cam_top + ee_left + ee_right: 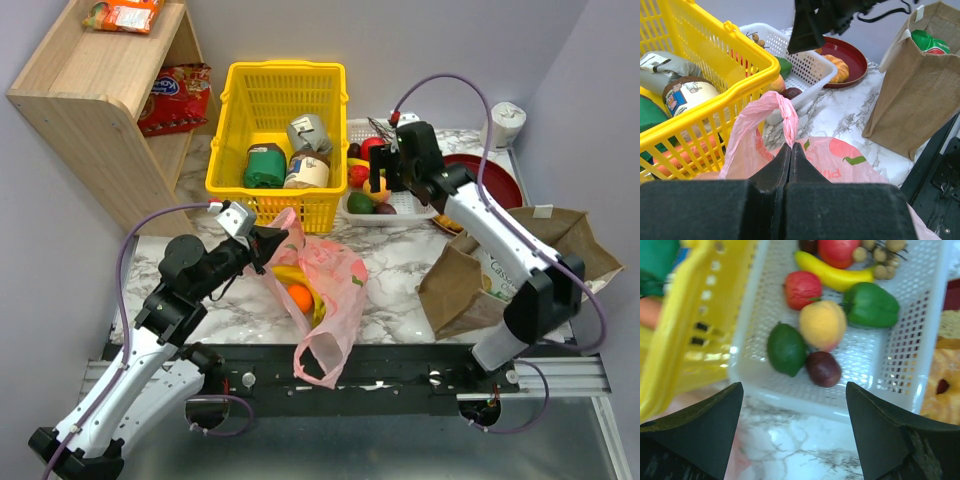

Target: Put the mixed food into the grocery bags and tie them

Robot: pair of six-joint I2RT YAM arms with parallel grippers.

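Food bagged, ties pending.
In pink bag (335, 285), bananas (289, 272) and orange (299, 297); in paper bag (452, 290) at 3 o'clock, crisp packet (928, 42); left gripper (272, 243) clamped on pink bag handle, right gripper (792, 390) agape.

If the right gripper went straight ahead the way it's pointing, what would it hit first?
Probably the near wall of the white tray, or the dark purple fruit just behind it; the open right gripper frames both, but depth is unclear.
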